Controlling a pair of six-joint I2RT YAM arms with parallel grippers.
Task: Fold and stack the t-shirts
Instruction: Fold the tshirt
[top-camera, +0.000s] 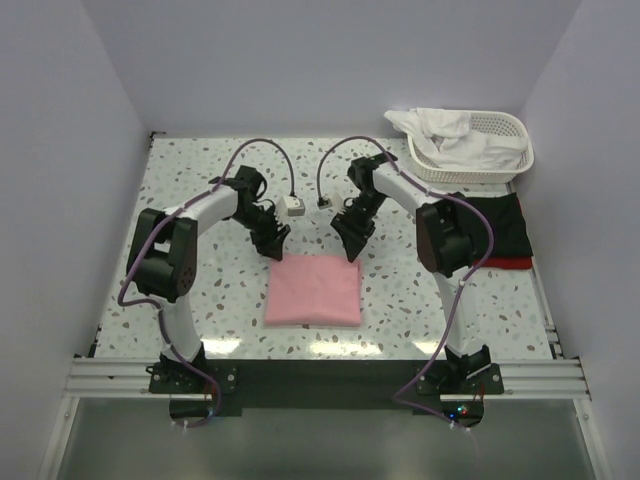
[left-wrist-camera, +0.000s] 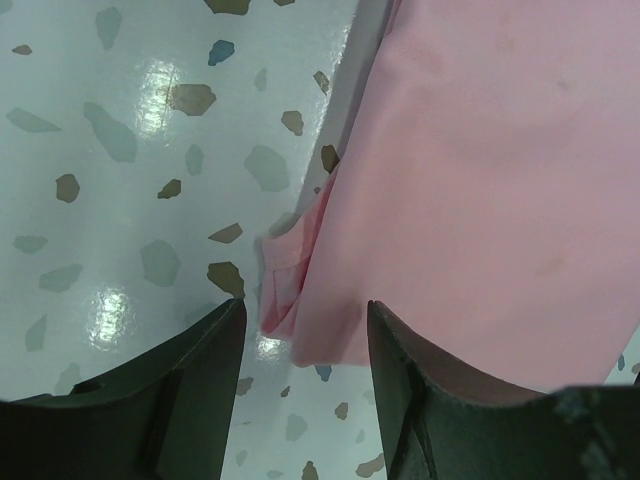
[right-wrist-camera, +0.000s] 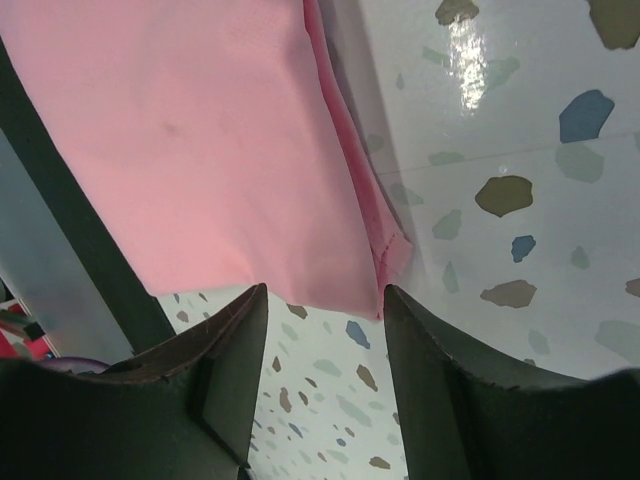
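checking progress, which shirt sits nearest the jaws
The light pink t-shirt, folded square at centre; the black t-shirt lies far right, the white t-shirt in the basket.

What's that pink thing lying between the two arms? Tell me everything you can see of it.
The pink t-shirt is soft, plain, light pink cloth, folded into a flat, roughly square pad. Layered edges show at its far corners. It lies on the speckled table, centred between the arms. The left end effector and right end effector hang open over its two far corners. Whether they touch the cloth cannot be told.
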